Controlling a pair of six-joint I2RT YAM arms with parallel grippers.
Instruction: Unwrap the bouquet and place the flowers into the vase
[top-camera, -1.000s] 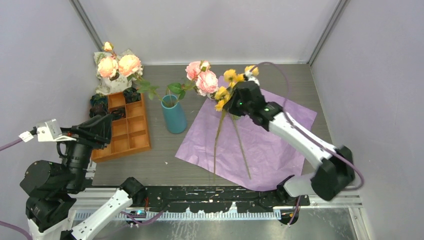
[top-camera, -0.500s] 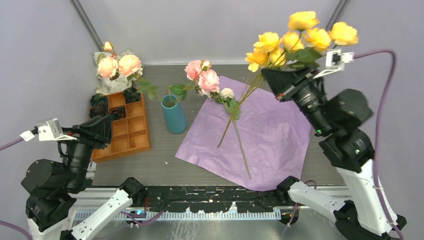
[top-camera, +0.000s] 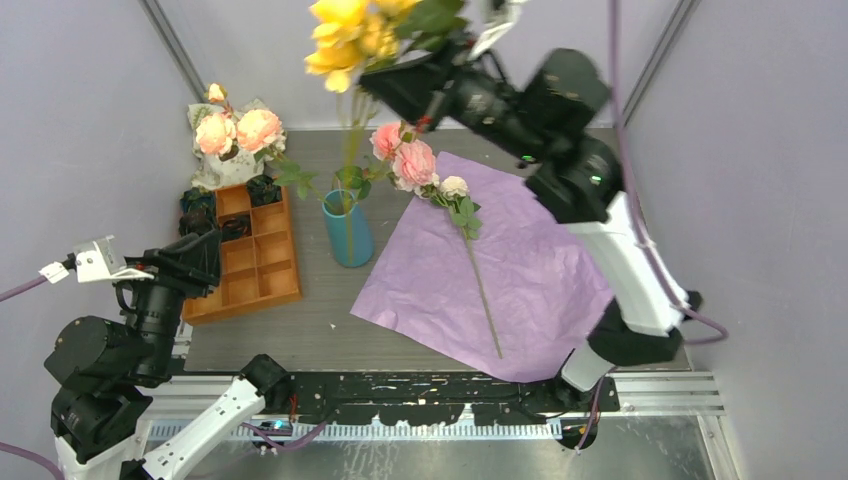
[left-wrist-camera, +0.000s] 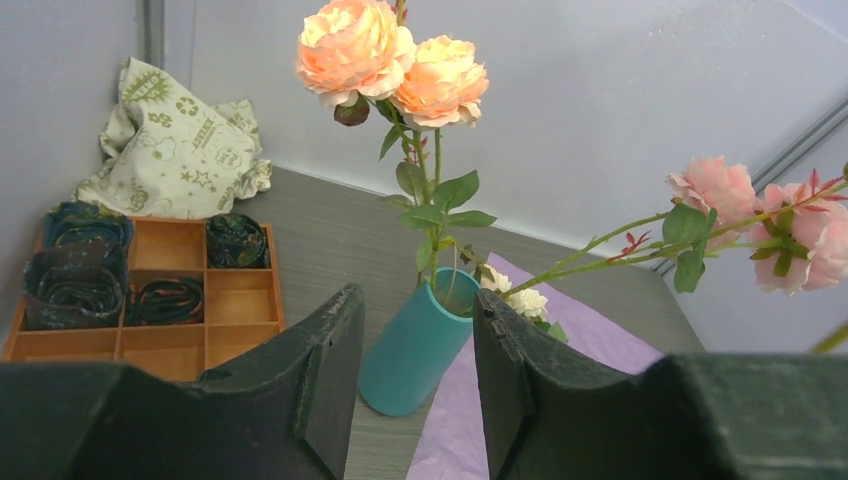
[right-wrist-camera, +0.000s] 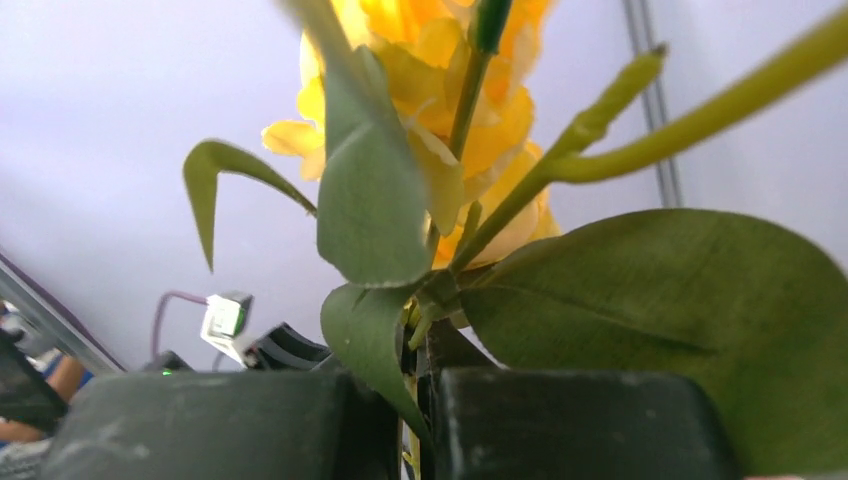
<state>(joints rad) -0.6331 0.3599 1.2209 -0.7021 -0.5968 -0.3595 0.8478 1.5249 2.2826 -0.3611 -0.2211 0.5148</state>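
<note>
Over the vase (top-camera: 350, 240), yellow flowers (top-camera: 345, 40) hang clamped in the right jaws

Lab cell, plain grey walls (top-camera: 90, 110)

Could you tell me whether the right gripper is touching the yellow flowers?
Touching. In the right wrist view, the fingers of the right gripper are shut on the stems of the yellow flowers.

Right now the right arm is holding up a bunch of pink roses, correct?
Not pink. The right gripper is holding up yellow roses; the rest is right. The top view and the right wrist view both show the yellow blooms.
</note>
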